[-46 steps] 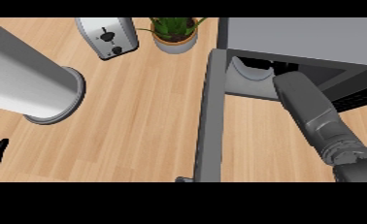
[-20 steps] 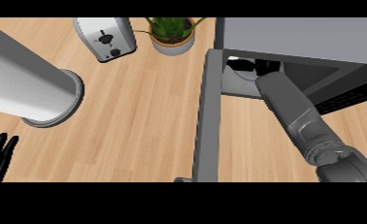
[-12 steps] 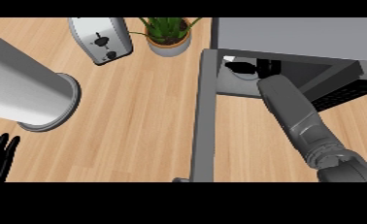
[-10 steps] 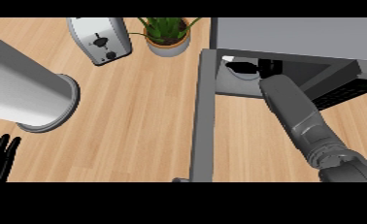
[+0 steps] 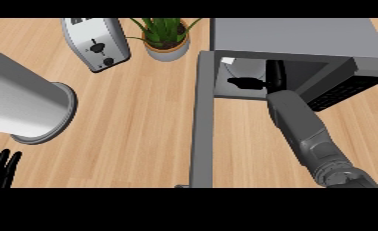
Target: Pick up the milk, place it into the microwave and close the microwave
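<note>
The grey microwave (image 5: 295, 35) stands at the upper right, and its door (image 5: 201, 125) hangs open toward me. My right forearm reaches into the dark cavity, where my right hand (image 5: 251, 82) shows only as black shapes. At the cavity's back left corner there is a small white patch (image 5: 228, 61). It may be the milk, but most of it is hidden, and I cannot tell whether the hand touches it. My left hand (image 5: 7, 167) rests open at the lower left edge, fingers up.
A silver toaster (image 5: 96, 42) and a potted plant (image 5: 166, 37) stand at the back of the wooden counter. A large grey cylinder (image 5: 29, 105) stands at the left. The open door splits the counter left of my right arm.
My right forearm has pulled back, drawing the hand toward the microwave's opening. The white shape near the hand now shows more plainly, at the cavity's back left. My left hand has come further into view.
</note>
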Robot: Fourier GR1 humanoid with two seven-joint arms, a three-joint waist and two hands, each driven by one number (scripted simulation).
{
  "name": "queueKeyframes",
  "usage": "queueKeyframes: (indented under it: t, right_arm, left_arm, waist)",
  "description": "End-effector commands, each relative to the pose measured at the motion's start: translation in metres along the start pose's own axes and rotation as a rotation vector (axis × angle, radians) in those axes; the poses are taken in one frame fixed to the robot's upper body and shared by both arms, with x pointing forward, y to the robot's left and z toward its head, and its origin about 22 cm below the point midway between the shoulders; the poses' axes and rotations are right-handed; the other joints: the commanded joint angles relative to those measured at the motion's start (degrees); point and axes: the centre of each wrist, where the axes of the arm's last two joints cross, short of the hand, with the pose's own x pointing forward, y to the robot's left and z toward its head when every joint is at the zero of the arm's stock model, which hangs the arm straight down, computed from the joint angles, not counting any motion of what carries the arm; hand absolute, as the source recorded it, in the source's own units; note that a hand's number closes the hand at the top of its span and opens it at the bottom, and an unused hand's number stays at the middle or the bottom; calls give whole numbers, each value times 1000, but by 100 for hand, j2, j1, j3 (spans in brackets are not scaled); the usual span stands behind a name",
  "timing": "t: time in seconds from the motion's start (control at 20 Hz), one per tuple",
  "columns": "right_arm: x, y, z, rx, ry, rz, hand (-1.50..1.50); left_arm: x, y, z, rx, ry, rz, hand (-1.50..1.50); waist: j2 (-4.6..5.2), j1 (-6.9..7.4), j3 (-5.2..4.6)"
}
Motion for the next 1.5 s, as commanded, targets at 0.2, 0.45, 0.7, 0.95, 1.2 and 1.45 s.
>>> queueKeyframes:
  t: [0.2, 0.45, 0.7, 0.95, 1.2, 1.45]
  right_arm:
    - [-17, 9, 33, 54, 3, -193, -150]
    - [-21, 21, 52, 133, 16, -361, -150]
    - [-45, 21, 107, 194, 22, -482, -150]
    - [-51, 10, 128, 202, -1, -529, -150]
    - [-44, 0, 138, 193, 6, -548, -150]
    - [-45, -38, 172, 113, -5, -610, -150]
  left_arm:
    - [12, -20, 7, -56, 16, -21, -150]
    - [10, -25, -4, -178, 35, 102, -150]
    - [-6, -38, 5, -229, 59, 129, -150]
    - [0, -43, 4, -307, 57, 116, -150]
    - [-5, -88, -35, -394, 44, 73, 150]
    - [-11, -111, -34, -431, 75, 49, 150]
  waist:
    - [-114, -248, -12]
    - [-120, -323, -13]
    - [-160, -412, -20]
    - [-193, -478, -26]
    - [-196, -568, -29]
    - [-191, -539, -29]
